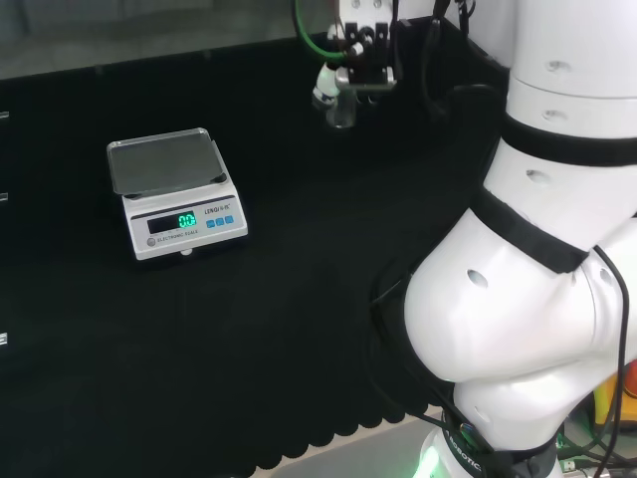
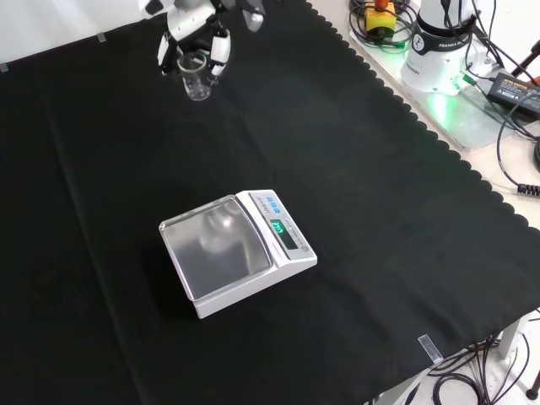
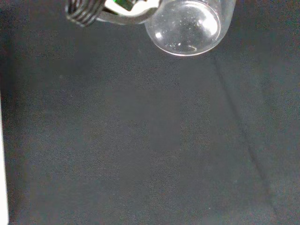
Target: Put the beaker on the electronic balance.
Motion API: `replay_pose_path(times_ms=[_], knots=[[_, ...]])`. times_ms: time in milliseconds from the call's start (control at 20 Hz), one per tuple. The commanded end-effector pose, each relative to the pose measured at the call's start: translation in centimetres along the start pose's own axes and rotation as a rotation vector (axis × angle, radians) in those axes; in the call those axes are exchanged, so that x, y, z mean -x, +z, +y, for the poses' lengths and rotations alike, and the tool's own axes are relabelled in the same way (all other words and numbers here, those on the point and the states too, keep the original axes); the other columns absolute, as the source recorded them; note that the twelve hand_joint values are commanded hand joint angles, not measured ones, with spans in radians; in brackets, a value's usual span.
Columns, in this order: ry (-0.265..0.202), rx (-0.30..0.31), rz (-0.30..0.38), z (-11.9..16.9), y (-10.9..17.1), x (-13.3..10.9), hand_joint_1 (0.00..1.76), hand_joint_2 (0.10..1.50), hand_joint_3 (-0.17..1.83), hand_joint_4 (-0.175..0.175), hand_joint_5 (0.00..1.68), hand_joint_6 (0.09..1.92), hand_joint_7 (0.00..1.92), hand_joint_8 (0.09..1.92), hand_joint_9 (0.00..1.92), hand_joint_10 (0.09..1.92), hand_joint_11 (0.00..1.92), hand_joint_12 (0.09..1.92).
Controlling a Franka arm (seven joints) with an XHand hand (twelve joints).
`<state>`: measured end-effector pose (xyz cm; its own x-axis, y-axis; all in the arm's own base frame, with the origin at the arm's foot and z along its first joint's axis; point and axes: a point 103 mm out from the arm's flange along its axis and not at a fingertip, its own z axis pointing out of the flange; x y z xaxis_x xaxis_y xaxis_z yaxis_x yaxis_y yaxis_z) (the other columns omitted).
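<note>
The hand [image 2: 196, 34] has its fingers curled around the beaker [image 2: 197, 83], held at the table's [image 2: 354, 211] far end in the front view, well apart from the balance [image 2: 236, 251]. Clear glass may slip, or land off-centre and tip on the pan.

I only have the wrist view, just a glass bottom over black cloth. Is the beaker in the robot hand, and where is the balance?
Observer: Yes. In the front view the robot hand has its fingers curled round the beaker, near the cloth's far edge.
Operator: And the balance?
Observer: In the front view the balance sits mid-cloth, well nearer the camera than the beaker and a little to its right.
Operator: Is its pan free?
Observer: Yes, the pan is bare in the head view and the display is lit.
</note>
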<state>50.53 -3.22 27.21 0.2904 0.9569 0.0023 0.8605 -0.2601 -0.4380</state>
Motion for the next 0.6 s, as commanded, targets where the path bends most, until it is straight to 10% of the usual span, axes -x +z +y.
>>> replay_pose_path(times_ms=[50,600], knots=[[-0.005,0.014,-0.021,-3.4,-1.6,-0.2,1.16,0.83,0.62,-0.175,0.59,0.88,0.92,0.97,1.37,0.73,1.52,0.65],[-0.029,0.017,-0.047,-3.4,-1.2,-1.4,1.16,0.83,0.63,-0.175,0.58,0.88,0.92,0.97,1.37,0.74,1.52,0.65]])
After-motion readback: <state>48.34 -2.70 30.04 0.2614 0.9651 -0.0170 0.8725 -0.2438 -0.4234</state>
